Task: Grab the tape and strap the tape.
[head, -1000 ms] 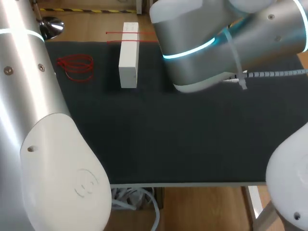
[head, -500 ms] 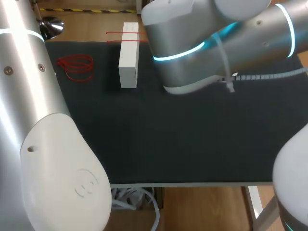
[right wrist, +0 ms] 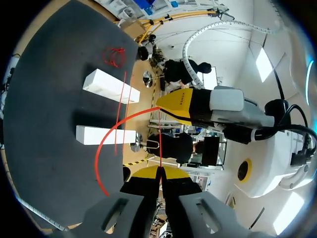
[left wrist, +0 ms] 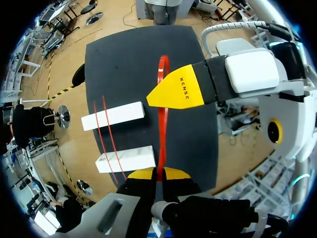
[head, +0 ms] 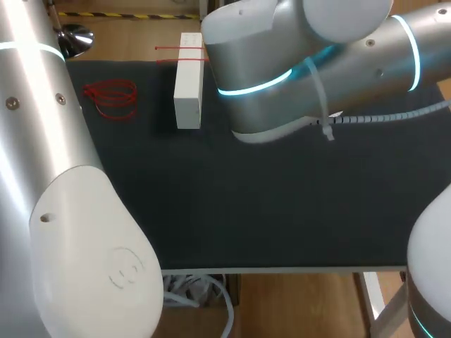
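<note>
Both grippers are up above the table, holding one red tape strap (left wrist: 162, 119) between them. In the left wrist view my left gripper (left wrist: 157, 173) is shut on the strap's near end. The strap runs ahead to a yellow finger (left wrist: 181, 92) of my right gripper. In the right wrist view my right gripper (right wrist: 159, 174) is shut on the thin red strap (right wrist: 113, 135), which arcs out past a yellow finger (right wrist: 177, 105) of my left gripper. Below lie two white blocks (left wrist: 113, 115) (left wrist: 126, 158) with two red tape lines (left wrist: 106, 141) across them. The head view shows neither gripper.
A coil of red tape (head: 110, 98) lies on the black mat (head: 282, 204) left of the white block (head: 187, 88). My right arm (head: 296, 63) hangs over the mat's far right and hides part of it. My left arm (head: 63, 204) fills the left side.
In the head view my right arm has swung to the left, closer to the white block. Block, coil and left arm have not moved.
</note>
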Robot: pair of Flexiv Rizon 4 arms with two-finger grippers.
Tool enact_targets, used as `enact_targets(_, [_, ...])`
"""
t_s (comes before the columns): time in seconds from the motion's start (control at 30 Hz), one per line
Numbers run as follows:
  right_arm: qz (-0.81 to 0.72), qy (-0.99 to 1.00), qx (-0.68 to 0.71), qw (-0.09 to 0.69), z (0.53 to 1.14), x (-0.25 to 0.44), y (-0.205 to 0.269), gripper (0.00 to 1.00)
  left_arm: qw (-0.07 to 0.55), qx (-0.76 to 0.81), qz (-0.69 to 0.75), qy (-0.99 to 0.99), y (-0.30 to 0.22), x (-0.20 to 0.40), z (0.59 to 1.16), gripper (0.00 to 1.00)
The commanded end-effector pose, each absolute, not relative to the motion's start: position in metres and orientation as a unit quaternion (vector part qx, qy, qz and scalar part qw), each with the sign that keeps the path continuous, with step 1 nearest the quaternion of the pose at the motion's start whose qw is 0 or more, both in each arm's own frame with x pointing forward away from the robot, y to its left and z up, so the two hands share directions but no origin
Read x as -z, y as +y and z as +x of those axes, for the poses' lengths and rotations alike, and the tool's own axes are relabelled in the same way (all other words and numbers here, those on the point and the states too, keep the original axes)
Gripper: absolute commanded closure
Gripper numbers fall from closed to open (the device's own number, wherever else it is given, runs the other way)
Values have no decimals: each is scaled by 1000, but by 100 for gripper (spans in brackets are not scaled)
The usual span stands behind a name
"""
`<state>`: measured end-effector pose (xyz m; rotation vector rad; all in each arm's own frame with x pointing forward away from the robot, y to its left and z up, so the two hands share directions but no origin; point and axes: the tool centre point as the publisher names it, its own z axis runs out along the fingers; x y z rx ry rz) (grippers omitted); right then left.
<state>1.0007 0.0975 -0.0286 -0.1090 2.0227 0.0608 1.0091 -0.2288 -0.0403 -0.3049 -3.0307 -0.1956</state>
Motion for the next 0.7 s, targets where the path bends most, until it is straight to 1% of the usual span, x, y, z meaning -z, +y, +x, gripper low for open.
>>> enact_targets(0.03, [-45, 844, -22, 534, 1003, 28, 99, 100, 47, 67, -99, -992, -231, 39, 1011, 100])
enact_targets(0.7, [-54, 837, -21, 544, 1008, 27, 108, 100, 47, 67, -99, -992, -231, 39, 1011, 100])
